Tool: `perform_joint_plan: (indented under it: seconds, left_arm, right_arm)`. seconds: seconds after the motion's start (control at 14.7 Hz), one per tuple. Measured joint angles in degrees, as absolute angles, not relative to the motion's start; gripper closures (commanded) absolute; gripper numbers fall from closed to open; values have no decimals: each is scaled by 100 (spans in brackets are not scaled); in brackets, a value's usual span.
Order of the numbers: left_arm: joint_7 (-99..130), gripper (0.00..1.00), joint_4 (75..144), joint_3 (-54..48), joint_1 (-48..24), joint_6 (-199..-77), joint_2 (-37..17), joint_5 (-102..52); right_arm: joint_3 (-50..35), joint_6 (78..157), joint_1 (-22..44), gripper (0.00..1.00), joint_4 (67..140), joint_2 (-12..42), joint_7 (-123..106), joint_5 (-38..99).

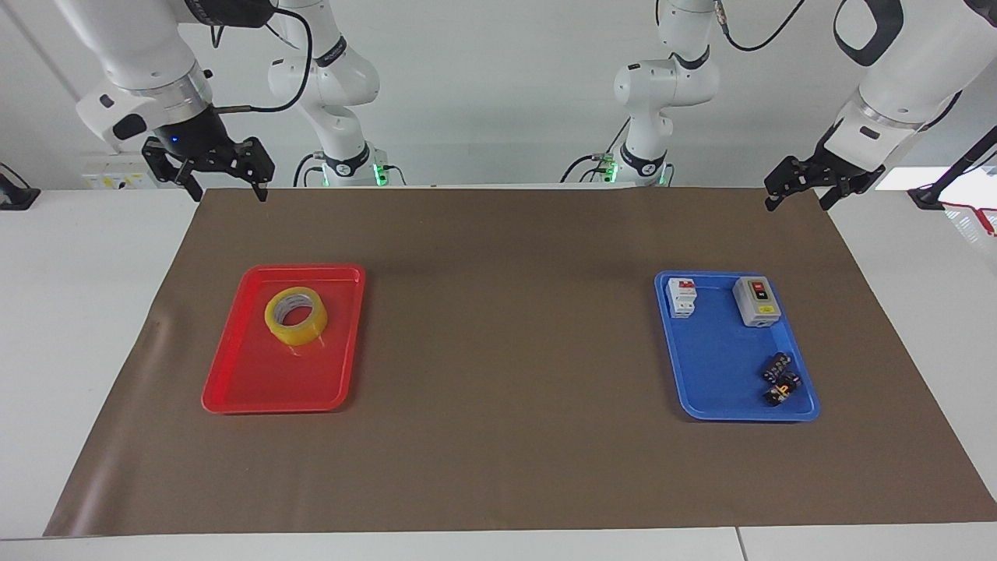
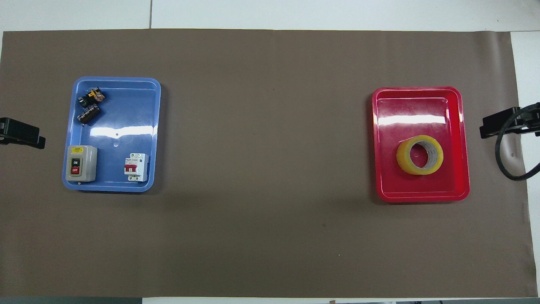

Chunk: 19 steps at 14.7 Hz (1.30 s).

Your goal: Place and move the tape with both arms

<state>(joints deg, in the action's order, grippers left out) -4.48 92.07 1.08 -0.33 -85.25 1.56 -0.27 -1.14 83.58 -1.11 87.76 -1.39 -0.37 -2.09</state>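
The roll of yellow tape (image 1: 296, 315) lay flat, hole up, in the red tray (image 1: 257, 389), in the half of the tray nearer the robots. The tray sat on the brown mat (image 1: 506, 351) covering the tabletop (image 1: 70, 327), toward the right arm's end.

The right gripper (image 1: 222, 185) hung in the air over the middle of the mat's side edge, at that same end, its jaws spread wide and holding nothing; the tape was well apart from them.

The left gripper (image 1: 798, 196) hung over the middle of the mat's side edge at the left arm's end, jaws also open and empty, far from the tape.

The blue tray (image 1: 716, 389) at that end held a grey on/off switch box (image 1: 756, 301), a white circuit breaker (image 1: 681, 297) and two small dark components (image 1: 780, 378).
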Motion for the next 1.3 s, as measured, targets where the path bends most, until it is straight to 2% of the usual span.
perform_joint_plan:
  seconds: [0.82, 1.3]
  left_arm:
    - [-448, 0, 9207, 108, -33, -8525, 157, -27]
    - [-448, 0, 9208, 108, -33, -8525, 157, -27]
  right_arm:
    - [-111, 8361, -113, 0, 8778, -138, 176, -206]
    - [-97, 8440, -343, 0, 8856, -129, 178, -205]
